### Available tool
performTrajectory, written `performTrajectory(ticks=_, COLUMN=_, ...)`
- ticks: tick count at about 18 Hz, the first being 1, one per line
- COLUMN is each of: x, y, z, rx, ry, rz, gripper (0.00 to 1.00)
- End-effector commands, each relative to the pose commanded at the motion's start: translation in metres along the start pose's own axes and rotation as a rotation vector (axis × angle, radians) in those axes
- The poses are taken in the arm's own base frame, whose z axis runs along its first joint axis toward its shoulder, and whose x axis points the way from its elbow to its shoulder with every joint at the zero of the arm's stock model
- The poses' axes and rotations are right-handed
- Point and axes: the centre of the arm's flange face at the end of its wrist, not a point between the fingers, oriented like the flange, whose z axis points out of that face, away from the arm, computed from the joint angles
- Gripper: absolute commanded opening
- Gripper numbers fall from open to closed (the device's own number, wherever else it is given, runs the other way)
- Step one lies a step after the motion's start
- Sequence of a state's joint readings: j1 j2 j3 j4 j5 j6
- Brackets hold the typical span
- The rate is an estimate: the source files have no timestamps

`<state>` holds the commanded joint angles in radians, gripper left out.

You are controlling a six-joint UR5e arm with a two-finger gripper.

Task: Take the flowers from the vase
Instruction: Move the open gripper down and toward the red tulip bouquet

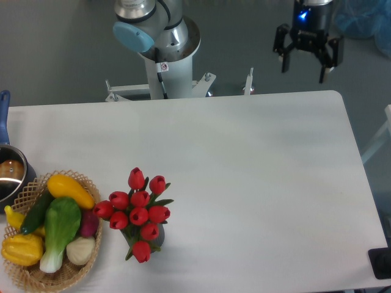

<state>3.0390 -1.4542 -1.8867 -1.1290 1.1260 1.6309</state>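
At the table's [244,152] left edge sits a steel pot [9,174], and a wicker basket [36,278] of vegetables fills the near left corner. Just right of the basket, near the front edge, the flowers [139,210] stand in the vase [156,237], mostly hidden beneath them. Beyond the far right corner the gripper [303,61] hangs with jaws apart, empty, well away from the flowers.
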Motion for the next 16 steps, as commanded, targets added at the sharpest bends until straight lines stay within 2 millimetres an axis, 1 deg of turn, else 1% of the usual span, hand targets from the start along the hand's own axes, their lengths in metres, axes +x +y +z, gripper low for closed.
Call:
performTrajectory(ticks=3, x=0.008, y=-0.019, z=0.011, rx=0.014, ry=0.026, rz=-0.002, gripper=1.0)
performTrajectory(ticks=5, x=0.017, y=-0.031, z=0.022, rx=0.023, ry=0.053, rz=0.017, gripper=1.0)
performTrajectory(ticks=7, x=0.023, y=-0.044, z=0.032, rx=0.046, ry=0.082, rz=-0.014, gripper=1.0)
performTrajectory(ticks=9, x=0.023, y=-0.054, z=0.045, rx=0.118, ry=0.115, rz=-0.086, gripper=1.0)
performTrajectory(ticks=11, x=0.021, y=-0.062, z=0.049, rx=0.206, ry=0.133, rz=-0.129, gripper=1.0)
performTrajectory(ticks=13, x=0.017, y=-0.068, z=0.056, rx=0.27, ry=0.137, rz=-0.131, gripper=1.0)
performTrajectory(ticks=16, x=0.009, y=-0.089, z=0.083, rx=0.311, ry=0.154, rz=-0.08, gripper=1.0)
